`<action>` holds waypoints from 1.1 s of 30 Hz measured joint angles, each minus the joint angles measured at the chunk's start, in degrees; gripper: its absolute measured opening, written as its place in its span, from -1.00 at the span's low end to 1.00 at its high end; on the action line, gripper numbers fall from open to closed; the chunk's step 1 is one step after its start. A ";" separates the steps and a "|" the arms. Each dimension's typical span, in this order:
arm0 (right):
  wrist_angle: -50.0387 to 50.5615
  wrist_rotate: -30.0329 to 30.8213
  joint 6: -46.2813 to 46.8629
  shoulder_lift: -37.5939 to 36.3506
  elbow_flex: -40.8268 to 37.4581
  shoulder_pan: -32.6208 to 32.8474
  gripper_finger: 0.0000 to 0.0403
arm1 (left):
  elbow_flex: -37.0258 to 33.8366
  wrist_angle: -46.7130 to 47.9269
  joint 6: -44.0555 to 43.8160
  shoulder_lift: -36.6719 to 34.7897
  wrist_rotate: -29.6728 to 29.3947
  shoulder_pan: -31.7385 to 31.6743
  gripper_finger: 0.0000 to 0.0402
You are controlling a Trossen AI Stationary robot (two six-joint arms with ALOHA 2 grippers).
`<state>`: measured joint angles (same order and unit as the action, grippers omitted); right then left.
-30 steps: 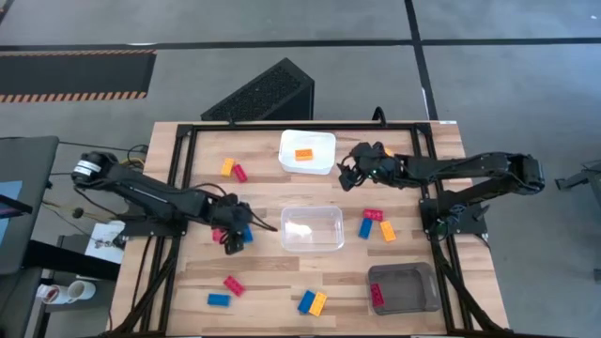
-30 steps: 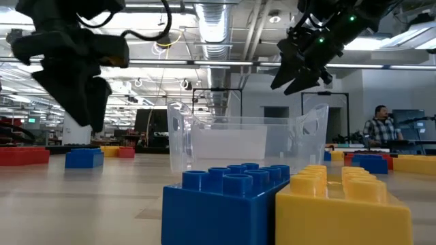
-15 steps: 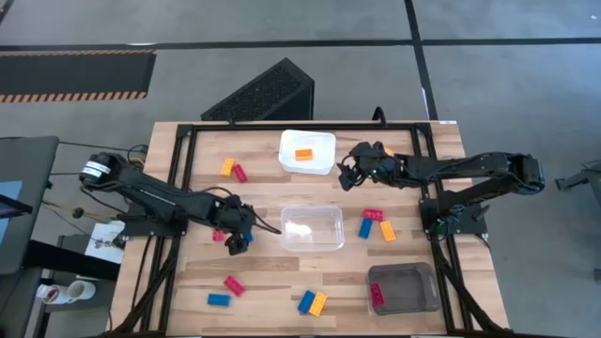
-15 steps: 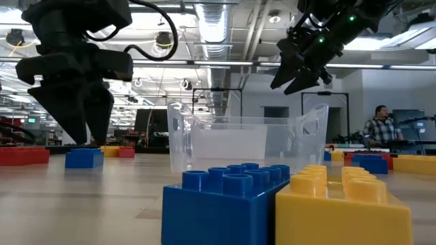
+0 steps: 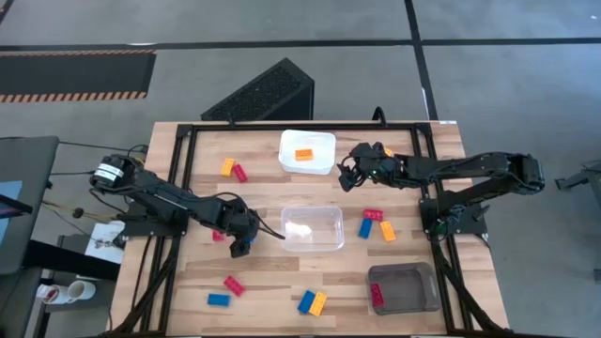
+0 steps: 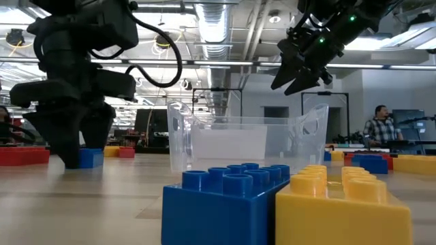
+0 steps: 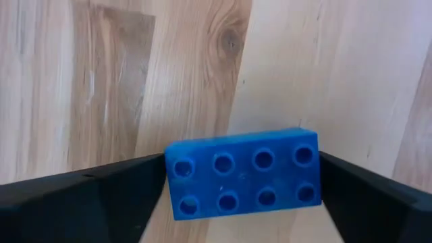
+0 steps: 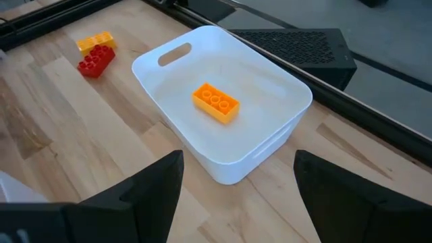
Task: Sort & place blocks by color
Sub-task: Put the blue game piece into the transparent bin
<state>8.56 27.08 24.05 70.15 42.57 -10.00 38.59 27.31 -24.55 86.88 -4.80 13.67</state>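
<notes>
A wooden bench (image 5: 272, 272) is seen from above, w/ the clear tray (image 5: 312, 228) at its centre as landmark. Just left of the clear tray, the left gripper (image 5: 240, 246) is lowered to the bench, fingers (image 7: 88, 196) spread either side of a blue block (image 7: 244, 173), which lies flat on the wood, not clearly pinched. Beyond the clear tray, a white tray (image 5: 307, 151) holds one orange block (image 8: 215, 102). The right gripper (image 5: 347, 176) is held in the air just right of the white tray, fingers (image 8: 142, 185) spread, nothing btwn them. Other blocks lie scattered round the clear tray. A grey tray (image 5: 404, 287), to its front right, holds a red block (image 5: 377, 293).
</notes>
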 joint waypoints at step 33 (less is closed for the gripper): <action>-9.04 0.08 -6.16 -2.50 -0.02 3.48 0.50 | -8.30 -69.00 23.37 -5.36 -10.43 -4.51 0.30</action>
<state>-0.48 27.16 17.89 67.65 42.54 -6.52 30.29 -41.69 -1.18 81.51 -15.22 9.16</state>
